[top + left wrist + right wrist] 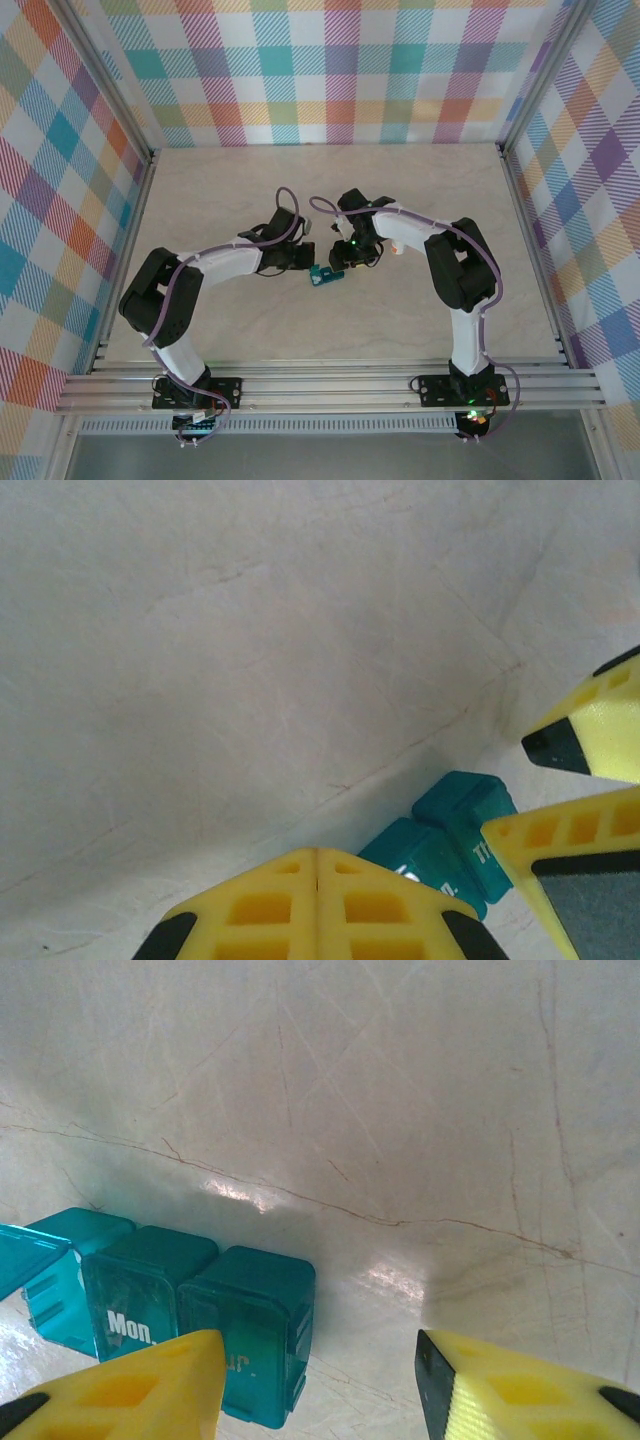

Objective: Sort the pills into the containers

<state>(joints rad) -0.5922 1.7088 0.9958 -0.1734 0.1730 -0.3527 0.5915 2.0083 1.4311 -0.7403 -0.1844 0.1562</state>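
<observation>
- Right gripper [320, 1355], closest to its own wrist camera, has its jaws about half apart with the end compartment of the containers partly between them. The finger at the left of that view overlaps the end compartment of the containers [200, 1295]; whether it touches cannot be told.
- Left gripper [318, 865] is pressed fully together, holding nothing, just beside the strip.
- Teal containers lie flat between the two grippers, near the middle of the table [400, 1110]. The middle compartment reads "Mon.", and the lid at the far end looks lifted.
- Judged step: working a lid. The right jaws' gap takes in part of the strip's end, so close there, and use the closed left fingers as a stop.
- Smooth tabletop: the light strip will probably skid if pushed.
</observation>
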